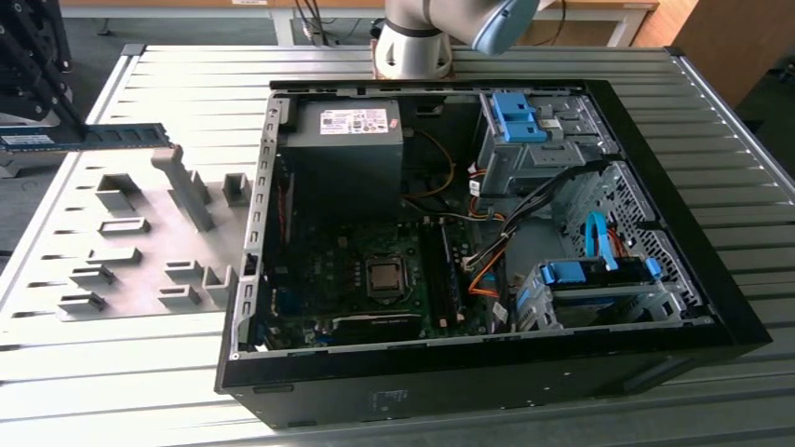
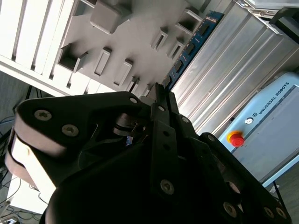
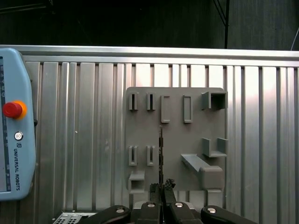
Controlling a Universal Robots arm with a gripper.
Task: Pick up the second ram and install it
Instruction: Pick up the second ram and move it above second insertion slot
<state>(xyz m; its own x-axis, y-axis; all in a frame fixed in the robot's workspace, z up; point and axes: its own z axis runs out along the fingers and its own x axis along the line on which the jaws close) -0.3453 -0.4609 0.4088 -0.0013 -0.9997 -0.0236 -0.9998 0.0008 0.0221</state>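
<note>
Gripper (image 3: 161,190) | my fingers (image 3: 154,190) pinched narrow on the second ram (image 3: 161,149) | beyond fingertips: grey holder plate (image 3: 177,140) | alongside: teach pendant (image 3: 14,140) | computer case (image 1: 497,377) well apart

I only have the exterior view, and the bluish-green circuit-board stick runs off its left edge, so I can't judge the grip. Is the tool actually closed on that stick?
Observer: Yes. In the first wrist view the tool is pinched shut on the thin bluish-green circuit-board stick, which shows edge-on.
Operator: On my screen it seems to hang past one edge of the grey plate. Is that right?
Observer: The first wrist view puts it elsewhere. There it lines up over the middle of the flat grey plastic holder plate, between the slotted blocks.
</note>
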